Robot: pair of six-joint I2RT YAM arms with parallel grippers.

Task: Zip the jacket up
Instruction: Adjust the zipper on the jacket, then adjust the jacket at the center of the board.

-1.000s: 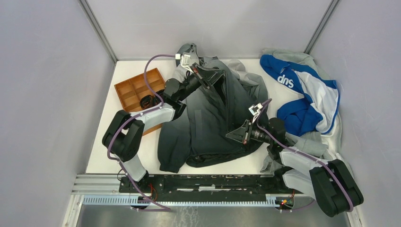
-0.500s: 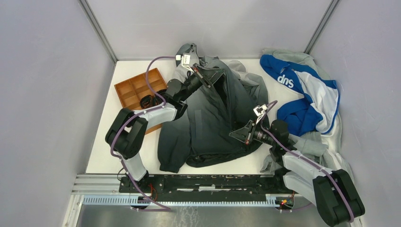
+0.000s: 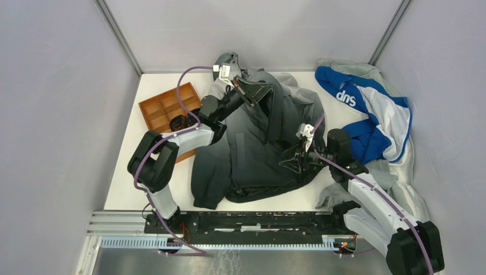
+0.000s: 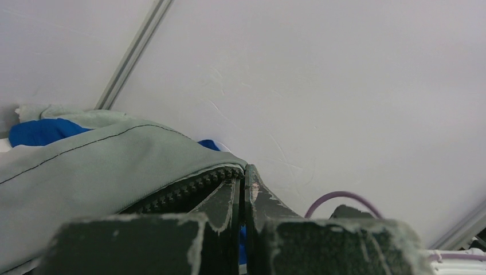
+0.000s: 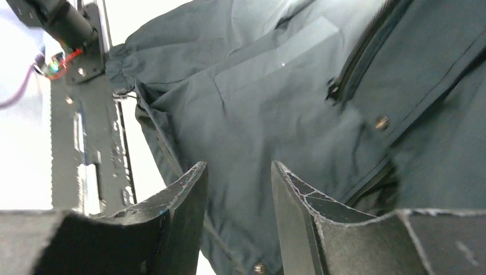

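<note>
Right gripper [image 3: 292,162] has opened since a second ago; its jaws now stand apart, empty, just above the jacket [image 3: 252,154].

One jacket of smooth matte cloth, pale grey fading to charcoal, lies crumpled in the middle of the white table [image 3: 129,177]. Left gripper [image 4: 243,175] is clamped on its upper edge, where the dark toothed zipper [image 4: 189,186] ends. One brown wooden tray [image 3: 157,112] with compartments sits at the left, partly covered by the left arm. Two other garments lie at the right: one blue-and-white garment [image 3: 372,114] and one grey sweatshirt [image 3: 401,175].

White-black arms [image 3: 189,136]; purple cables [image 4: 338,195]; jaws seemingly scuffed.
</note>
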